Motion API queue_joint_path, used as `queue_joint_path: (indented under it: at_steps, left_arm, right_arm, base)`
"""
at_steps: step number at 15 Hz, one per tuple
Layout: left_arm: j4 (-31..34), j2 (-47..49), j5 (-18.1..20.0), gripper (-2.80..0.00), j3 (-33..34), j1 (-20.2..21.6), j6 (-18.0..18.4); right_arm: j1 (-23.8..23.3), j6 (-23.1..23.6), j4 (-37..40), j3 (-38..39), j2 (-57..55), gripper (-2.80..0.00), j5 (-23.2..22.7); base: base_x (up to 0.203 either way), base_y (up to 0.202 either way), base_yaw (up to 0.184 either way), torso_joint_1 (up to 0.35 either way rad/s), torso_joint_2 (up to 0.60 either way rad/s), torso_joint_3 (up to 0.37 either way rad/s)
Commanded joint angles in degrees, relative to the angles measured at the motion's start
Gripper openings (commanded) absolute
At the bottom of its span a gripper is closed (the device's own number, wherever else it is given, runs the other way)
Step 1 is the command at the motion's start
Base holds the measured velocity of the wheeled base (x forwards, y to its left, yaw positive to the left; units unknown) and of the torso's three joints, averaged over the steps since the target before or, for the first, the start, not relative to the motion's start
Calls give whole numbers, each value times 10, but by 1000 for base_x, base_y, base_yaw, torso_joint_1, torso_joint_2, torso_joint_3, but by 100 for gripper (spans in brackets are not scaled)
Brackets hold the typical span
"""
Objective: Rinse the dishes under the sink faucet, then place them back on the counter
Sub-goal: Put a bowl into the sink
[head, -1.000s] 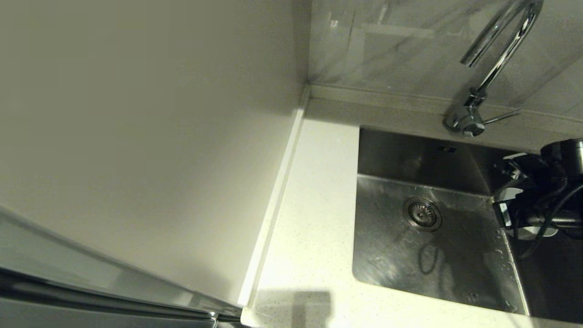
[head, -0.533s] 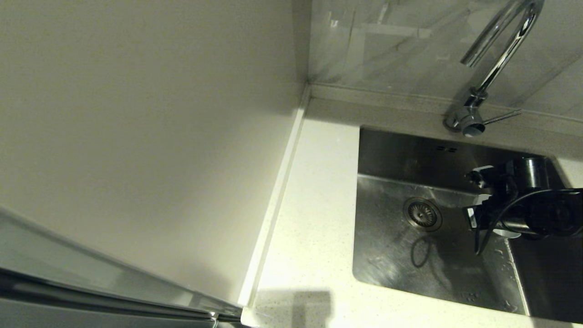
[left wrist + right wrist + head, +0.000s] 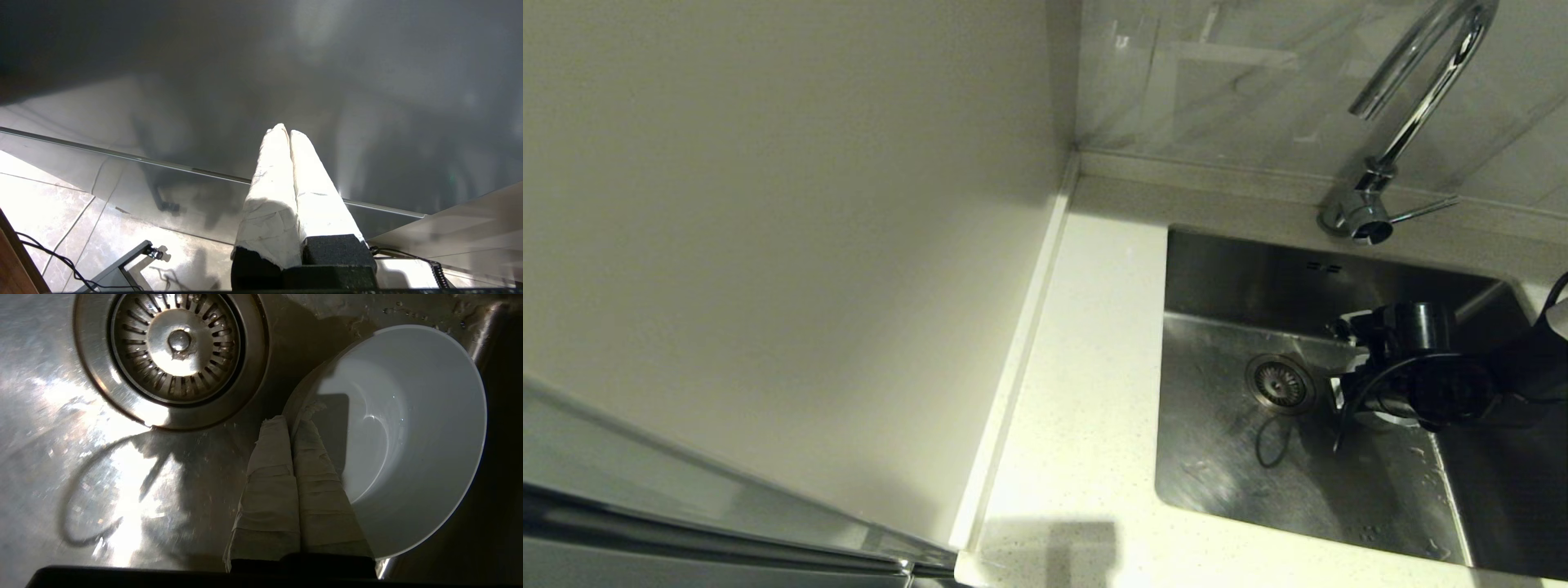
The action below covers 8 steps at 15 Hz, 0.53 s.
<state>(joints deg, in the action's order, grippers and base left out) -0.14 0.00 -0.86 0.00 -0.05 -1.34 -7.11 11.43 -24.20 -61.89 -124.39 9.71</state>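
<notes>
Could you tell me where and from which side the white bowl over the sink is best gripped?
By its thin rim, from above, one jaw inside the wall and one outside. The white bowl faces up beside the drain strainer, and the right gripper already pinches its rim that way.

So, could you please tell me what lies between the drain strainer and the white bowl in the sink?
Only bare wet steel of the sink separates the drain strainer and white bowl, per the right wrist view.

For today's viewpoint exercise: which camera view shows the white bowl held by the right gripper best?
The right wrist view: the white bowl fills its right part, rim pinched by the right gripper beside the drain strainer. The head view shows only a sliver of it under the arm. The left wrist view shows none.
</notes>
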Motion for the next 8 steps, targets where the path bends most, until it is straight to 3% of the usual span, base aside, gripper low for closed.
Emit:
queue_joint_path:
  at_steps: [1, 8]
  left_arm:
    - [0, -2, 0, -280, 0, 0, 0]
    - [0, -2, 0, -280, 0, 0, 0]
  right_arm:
    - [0, 1, -3, -24, -42, -280, 5]
    - [0, 1, -32, -59, -81, -280, 32]
  base:
    - [0, 0, 0, 0, 0, 0]
    - [0, 0, 0, 0, 0, 0]
